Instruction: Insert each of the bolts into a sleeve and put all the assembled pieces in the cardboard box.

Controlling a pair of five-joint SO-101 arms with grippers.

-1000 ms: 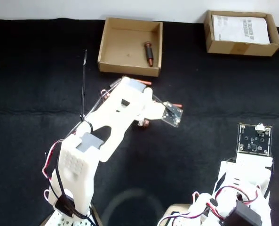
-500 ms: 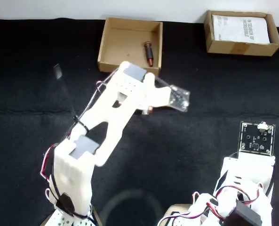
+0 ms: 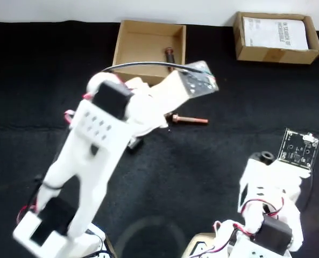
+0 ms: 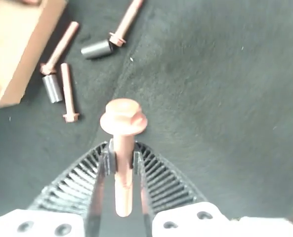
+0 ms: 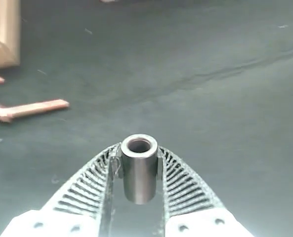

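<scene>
Black cloth [image 3: 202, 161] lies open between left pincer [image 4: 122, 148] gripping a bolt [image 4: 123, 123] and right pincer [image 5: 139, 150] gripping a sleeve [image 5: 139, 170].

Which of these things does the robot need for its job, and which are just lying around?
For the job: bolt in left end effector, sleeve in right end effector, loose bolt, cardboard box, assembled piece inside it.
Just lying about: second box, paper in it.
</scene>
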